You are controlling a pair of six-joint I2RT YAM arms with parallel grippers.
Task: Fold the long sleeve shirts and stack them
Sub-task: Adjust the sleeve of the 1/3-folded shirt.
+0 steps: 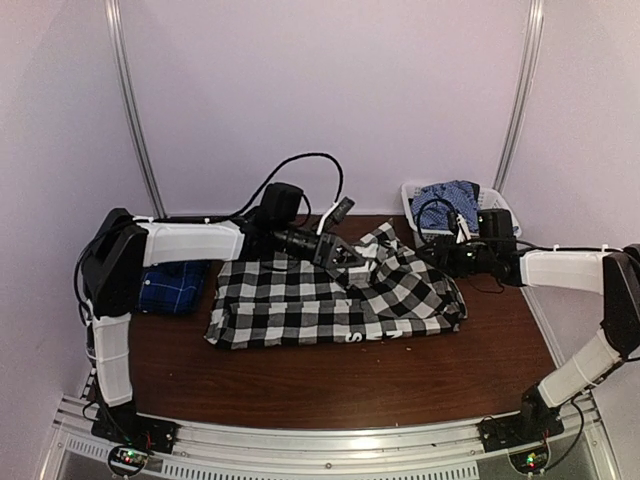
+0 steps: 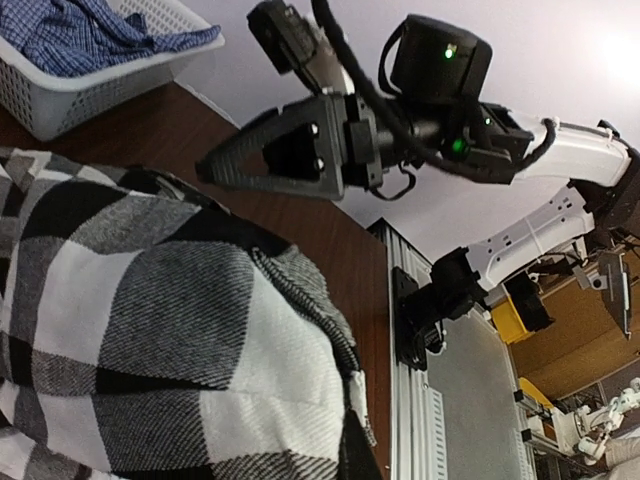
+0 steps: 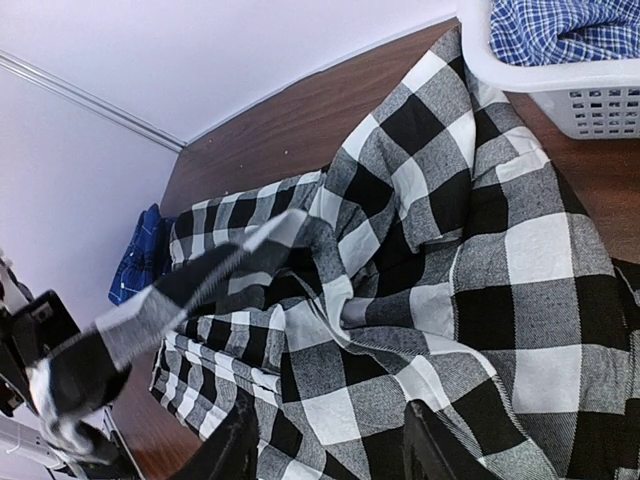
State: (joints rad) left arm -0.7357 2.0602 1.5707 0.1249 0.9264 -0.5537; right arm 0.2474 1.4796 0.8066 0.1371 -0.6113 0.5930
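Black-and-white checked shirt [image 1: 330, 300] lay spread across the middle of the surface [image 1: 350, 385]. It was rumpled, with the right half bunched, and not yet a tidy fold.

Left claw [image 1: 352, 260] sat over the shirt's middle, closed. In the right wrist view a strip of the check rose to it off the rest of the cloth. It was probably pinching a layer, though the pinch itself was hidden. Judged purpose: one layer lifted clear so it could be carried over the body of the shirt.

Right claw [image 3: 335, 445] hung low over the bunched right part, fingers apart and nothing between them, with cloth lying beneath. It seemed placed to take a hold on the side nearest the basket [image 3: 590, 105].

Dark blue plaid shirt [image 1: 170, 288] lay folded at the surface's left edge, partly under the left arm and apart from the checked one. It was likely the base of the stack.

The basket, at the far right corner, held blue checked cloth [image 1: 447, 195], off the folding area.
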